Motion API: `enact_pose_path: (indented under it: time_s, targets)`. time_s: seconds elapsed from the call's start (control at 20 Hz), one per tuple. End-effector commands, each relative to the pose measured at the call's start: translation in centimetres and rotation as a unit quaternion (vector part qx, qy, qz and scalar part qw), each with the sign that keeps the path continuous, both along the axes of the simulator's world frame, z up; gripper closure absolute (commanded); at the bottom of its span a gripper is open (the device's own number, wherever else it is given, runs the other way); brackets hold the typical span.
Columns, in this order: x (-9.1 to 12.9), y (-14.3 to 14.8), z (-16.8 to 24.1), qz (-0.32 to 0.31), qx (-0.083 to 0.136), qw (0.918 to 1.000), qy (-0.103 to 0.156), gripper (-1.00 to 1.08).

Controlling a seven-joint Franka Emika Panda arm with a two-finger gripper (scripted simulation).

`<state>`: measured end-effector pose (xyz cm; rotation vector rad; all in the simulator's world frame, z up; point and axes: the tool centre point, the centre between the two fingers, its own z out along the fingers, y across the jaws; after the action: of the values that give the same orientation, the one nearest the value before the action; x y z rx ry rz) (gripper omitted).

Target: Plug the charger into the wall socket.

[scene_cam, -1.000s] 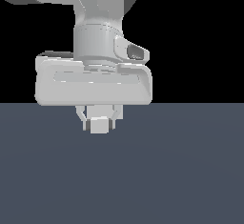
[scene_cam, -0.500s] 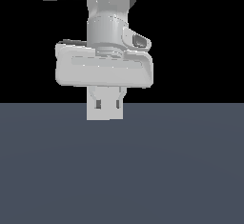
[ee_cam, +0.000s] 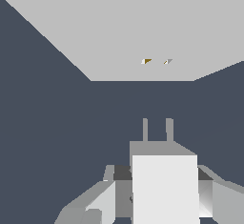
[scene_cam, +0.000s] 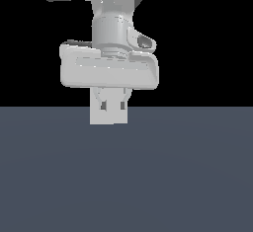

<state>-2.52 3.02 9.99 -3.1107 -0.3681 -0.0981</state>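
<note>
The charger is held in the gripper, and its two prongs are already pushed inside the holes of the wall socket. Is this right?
Not quite. The gripper does hold the charger, but the wrist view shows its two prongs in open air, clearly apart from the wall socket and its two holes. They point toward the holes, not yet inside.

I see a flat, uniform dark slate-blue surface (scene_cam: pixel 126 176) filling the lower half of the exterior view beneath a plain black background (scene_cam: pixel 207 38), and the same slate-blue surface (ee_cam: pixel 47 123) spreading across the wrist view
</note>
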Motion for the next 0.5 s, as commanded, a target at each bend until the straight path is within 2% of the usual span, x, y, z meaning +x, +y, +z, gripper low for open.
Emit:
enact_pose_path:
  time_s: [0.0,0.45]
  targets:
    - [0.1,0.0,0.0,0.000,0.000,1.0000,0.000,1.08]
    - [2.2,0.5,0.0,0.000,0.000,1.0000,0.000,1.08]
